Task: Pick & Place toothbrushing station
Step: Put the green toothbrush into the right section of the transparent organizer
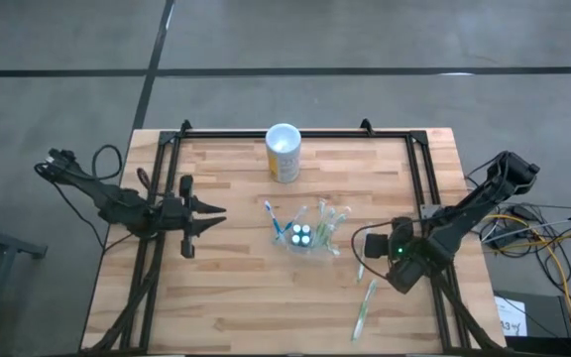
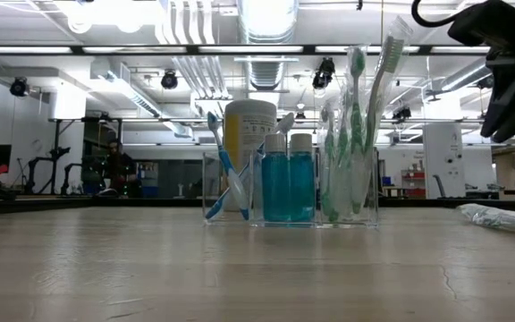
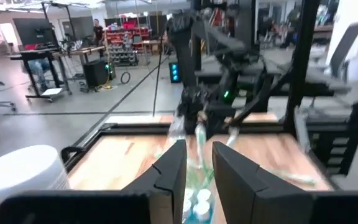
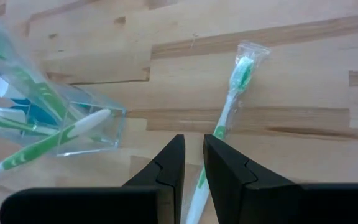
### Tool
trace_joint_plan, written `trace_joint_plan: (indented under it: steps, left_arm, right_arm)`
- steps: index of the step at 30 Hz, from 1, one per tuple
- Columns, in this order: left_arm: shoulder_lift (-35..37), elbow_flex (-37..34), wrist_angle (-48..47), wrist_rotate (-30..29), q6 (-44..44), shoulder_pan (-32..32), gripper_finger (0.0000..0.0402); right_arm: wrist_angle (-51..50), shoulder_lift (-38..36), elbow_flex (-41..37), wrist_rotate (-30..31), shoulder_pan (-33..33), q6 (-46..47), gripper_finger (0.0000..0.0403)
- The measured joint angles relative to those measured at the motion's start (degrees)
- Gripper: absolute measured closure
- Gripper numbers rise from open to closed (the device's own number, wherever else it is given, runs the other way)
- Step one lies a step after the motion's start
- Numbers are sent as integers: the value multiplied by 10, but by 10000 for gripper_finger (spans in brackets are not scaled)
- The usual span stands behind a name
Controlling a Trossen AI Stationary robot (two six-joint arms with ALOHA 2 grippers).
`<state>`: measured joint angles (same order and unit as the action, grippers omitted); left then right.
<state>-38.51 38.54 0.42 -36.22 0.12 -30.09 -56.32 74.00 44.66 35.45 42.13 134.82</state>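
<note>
The toothbrushing station [image 1: 305, 235] is a clear plastic holder standing on its base at the table's middle. It holds a blue toothbrush, four blue bottles and several green toothbrushes [image 2: 289, 192]. My left gripper [image 1: 216, 213] hovers level to its left and points at it, fingers open by a narrow gap [image 3: 199, 162]. My right gripper [image 1: 373, 253] slants down just right of the station, above a wrapped green toothbrush [image 4: 232, 99] that lies flat on the wood. Its fingers [image 4: 193, 155] stand a narrow gap apart with nothing between them.
A white canister with a yellow patch [image 1: 283, 152] stands at the far middle of the table. Another wrapped toothbrush [image 1: 365, 309] lies toward the near right. A black frame [image 1: 171, 149] borders the table's far edge and both sides. Bare wood spreads across the near left.
</note>
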Motion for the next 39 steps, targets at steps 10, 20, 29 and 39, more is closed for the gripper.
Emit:
trace_joint_plan:
  steps: [10,20,29,39]
  left_arm:
    - [29,-106,58,-3,-43,0,319]
    - [131,-295,330,103,11,0,319]
    - [171,-351,390,107,13,0,319]
    - [170,-353,341,109,10,0,319]
  right_arm:
    - [11,3,0,-10,-2,-3,346]
    - [17,4,0,-15,-2,-15,346]
    - [32,4,0,-15,-2,-15,346]
    - [34,4,0,-10,-1,-15,346]
